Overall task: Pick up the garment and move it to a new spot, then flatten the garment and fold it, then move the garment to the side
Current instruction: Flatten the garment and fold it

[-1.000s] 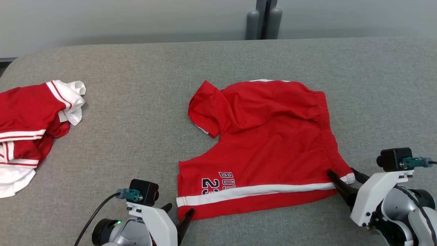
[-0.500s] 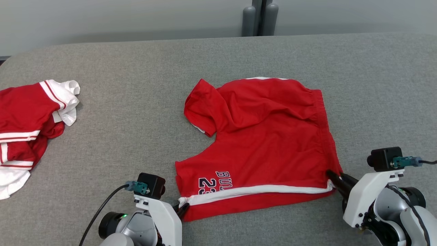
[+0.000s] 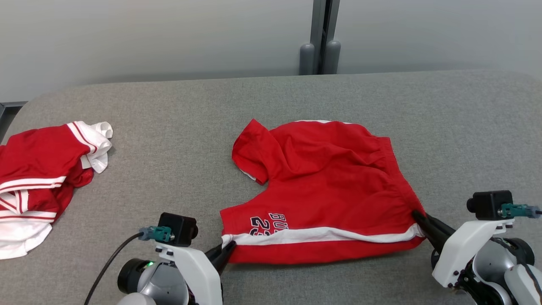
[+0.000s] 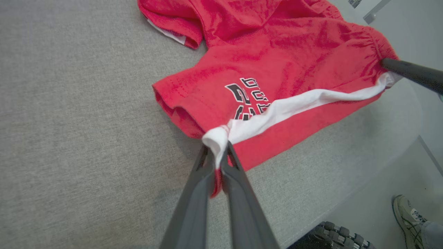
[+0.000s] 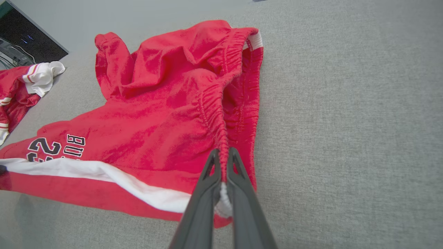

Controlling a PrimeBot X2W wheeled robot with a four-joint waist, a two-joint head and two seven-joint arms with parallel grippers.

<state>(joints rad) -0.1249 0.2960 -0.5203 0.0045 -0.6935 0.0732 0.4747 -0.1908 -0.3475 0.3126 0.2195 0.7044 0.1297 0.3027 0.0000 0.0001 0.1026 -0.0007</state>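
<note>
The garment (image 3: pixel 326 190), a pair of red shorts, lies a little right of centre on the near half of the grey counter (image 3: pixel 169 127), and both ends of its near edge are pinched. The left gripper (image 4: pixel 216 152) is clenched on the leg-hem corner where the white side stripe (image 3: pixel 322 234) ends, with a tuft of white cloth bunched between its fingers. The right gripper (image 5: pixel 224 154) is clamped on the gathered waistband (image 5: pixel 221 103) at the other end of that stripe. Taking hold at the two ends of one side seam makes sense: I judge that a lift from there would let the cloth hang as one sheet, ready to carry to a new spot and lay down flat. The fabric looks like a soft, matte knit, creased across the seat, and the far leg (image 3: pixel 252 152) is crumpled over itself (a sliver of white shows under its fold). The waistband is tightly ruched elastic, and dark printed lettering (image 3: pixel 269 222) sits just above the stripe. The counter's felt-like weave probably drags on cloth. Another red-and-white garment (image 3: pixel 38 178) is heaped well apart at the left edge.
</note>
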